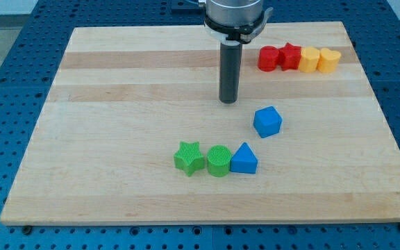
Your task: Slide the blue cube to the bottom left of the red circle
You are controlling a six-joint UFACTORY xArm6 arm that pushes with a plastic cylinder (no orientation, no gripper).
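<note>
The blue cube (267, 121) lies on the wooden board right of centre. The red circle (267, 59) stands at the view's top right, at the left end of a row of blocks. My tip (228, 101) rests on the board up and to the left of the blue cube, a short gap away, not touching it. The red circle is above the cube and well apart from it.
A red star (290, 56), a yellow block (310, 60) and a yellow heart (329, 61) continue the top row to the right. A green star (189, 157), a green circle (218, 161) and a blue triangle (244, 159) sit in a row below centre.
</note>
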